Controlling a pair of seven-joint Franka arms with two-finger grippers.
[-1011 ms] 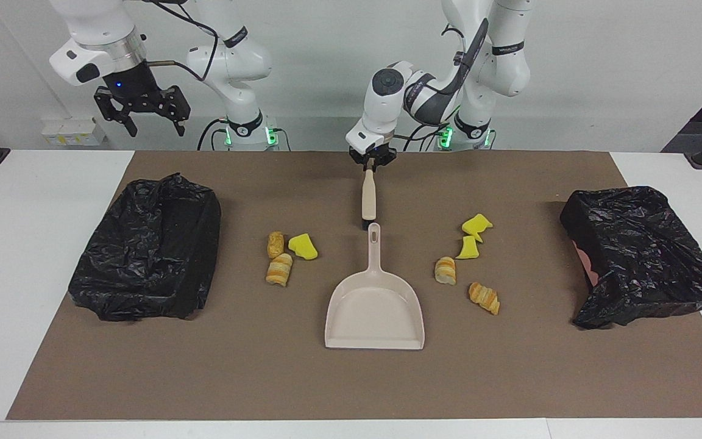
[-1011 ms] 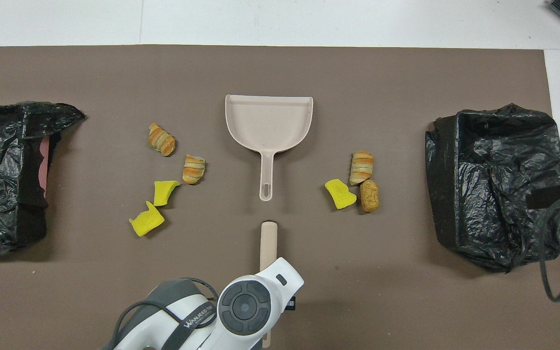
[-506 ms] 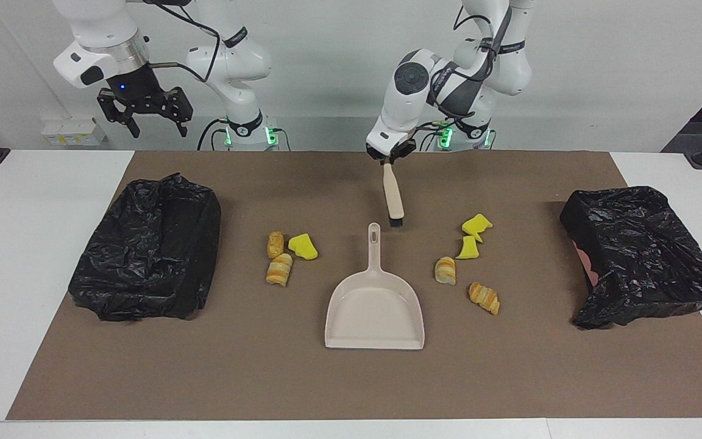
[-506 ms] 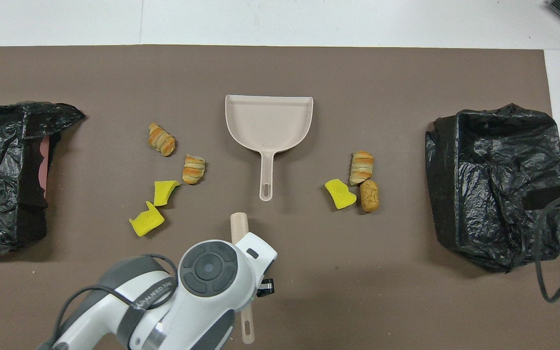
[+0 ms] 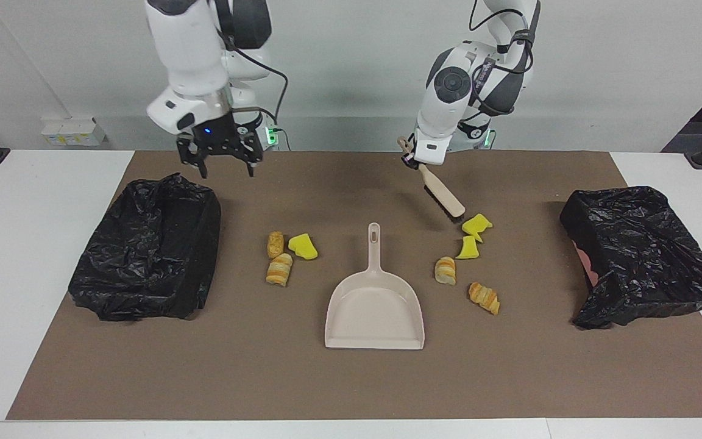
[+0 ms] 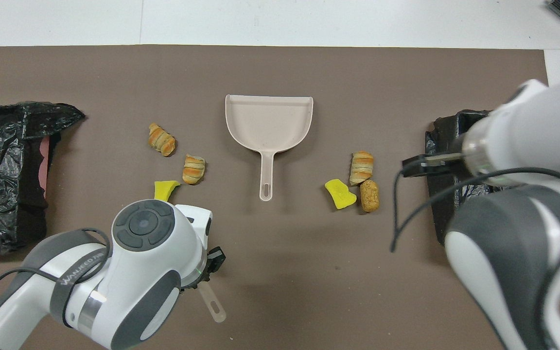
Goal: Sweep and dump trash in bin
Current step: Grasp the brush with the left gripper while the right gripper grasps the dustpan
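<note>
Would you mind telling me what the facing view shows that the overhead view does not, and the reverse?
Only the facing view shows the left gripper shut on the brush, whose bristles hang tilted beside the yellow chunk nearest the robots, and the right gripper open over the mat near one black bin. Only the overhead view shows the brush handle's looped end poking out from under the left arm, which hides that chunk. Both show the empty dustpan midway between the two groups of trash, with the other bin at the left arm's end.
</note>
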